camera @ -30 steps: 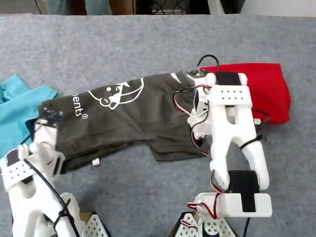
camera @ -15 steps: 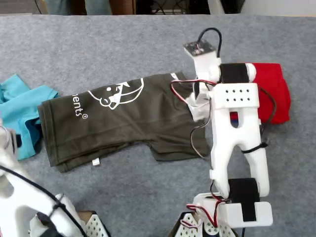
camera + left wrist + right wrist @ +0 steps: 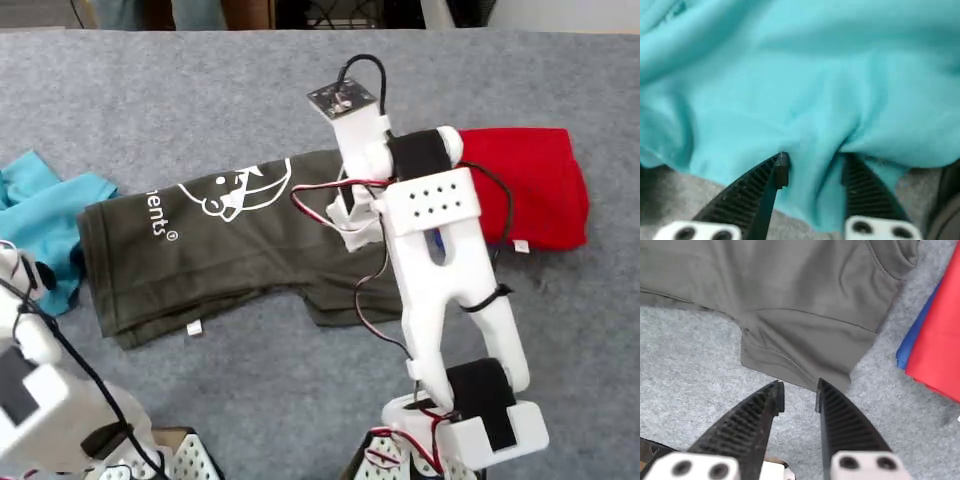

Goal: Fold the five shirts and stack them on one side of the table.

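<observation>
Currently the olive shirt [image 3: 230, 240] lies partly folded across the middle of the worktop [image 3: 200, 90] in the high view, with its sleeve [image 3: 795, 357] jutting toward the lower edge. The teal shirt [image 3: 40, 215] sits crumpled at the left edge. The red shirt [image 3: 525, 195] is folded at the right, with blue cloth [image 3: 912, 347] beneath it.

The right pincer [image 3: 797, 390] hovers above the sleeve hem, jaws slightly parted and empty. The left pincer [image 3: 812, 170] is spread over the teal shirt, a ridge of cloth between the jaws but not clamped.

We judge every shirt light and limp, likely to sag and drag on the worktop. We favour pinching hems or sleeve corners, where doubled seams give some grip.
</observation>
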